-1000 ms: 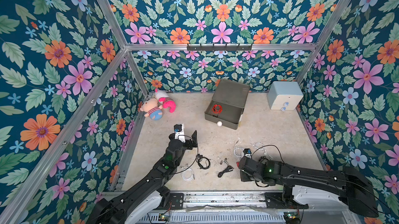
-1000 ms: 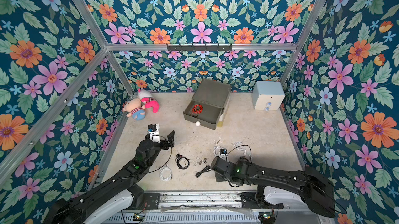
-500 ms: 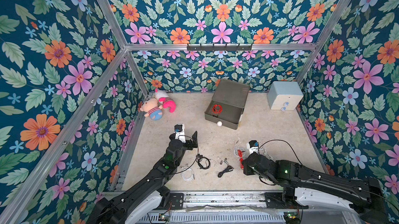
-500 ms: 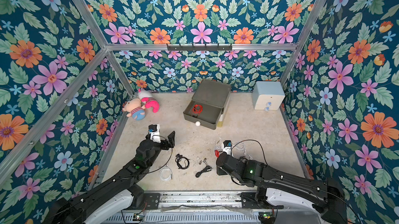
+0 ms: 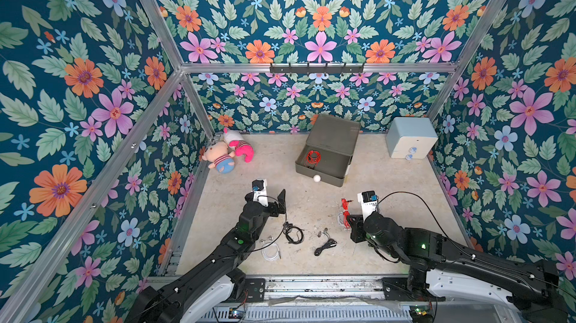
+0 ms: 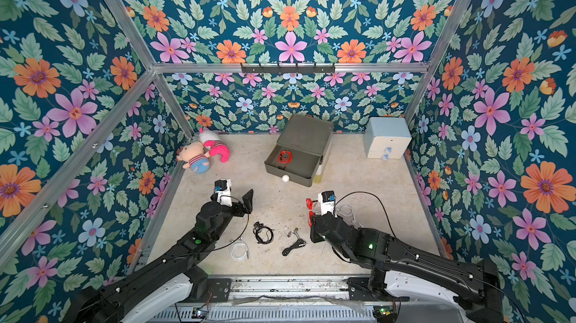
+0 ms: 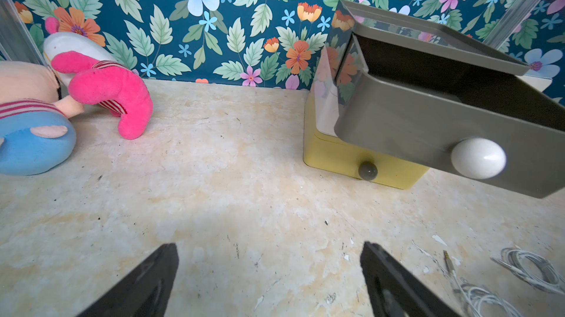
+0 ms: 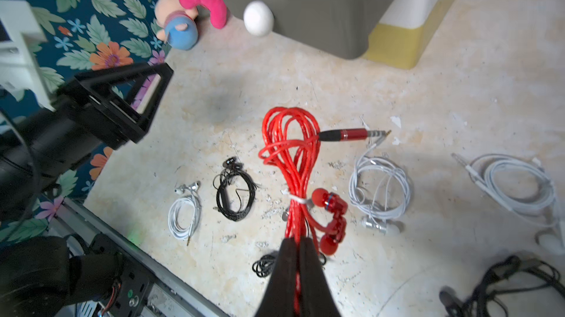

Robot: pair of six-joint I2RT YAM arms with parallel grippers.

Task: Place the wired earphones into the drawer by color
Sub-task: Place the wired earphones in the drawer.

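My right gripper (image 8: 298, 245) is shut on a red bundle of wired earphones (image 8: 293, 159), which hangs above the floor, also seen in both top views (image 5: 344, 207) (image 6: 309, 209). The drawer (image 5: 332, 180) stands at the back with its grey top tier pulled out, and another red bundle (image 5: 313, 158) lies inside. On the floor lie three black bundles (image 5: 293, 232) (image 5: 325, 245) and a white one (image 5: 270, 249). Two more white bundles (image 8: 379, 190) (image 8: 516, 190) lie below my right gripper. My left gripper (image 7: 269, 269) is open and empty, facing the drawer's yellow tier (image 7: 333, 159).
Two plush toys (image 5: 229, 153) lie in the back left corner. A pale blue two-drawer cabinet (image 5: 410, 137) stands at the back right. Flowered walls close in three sides. A metal rail (image 5: 311, 284) runs along the front edge.
My right gripper has risen off the floor with the red earphones in it. The left arm has not moved.
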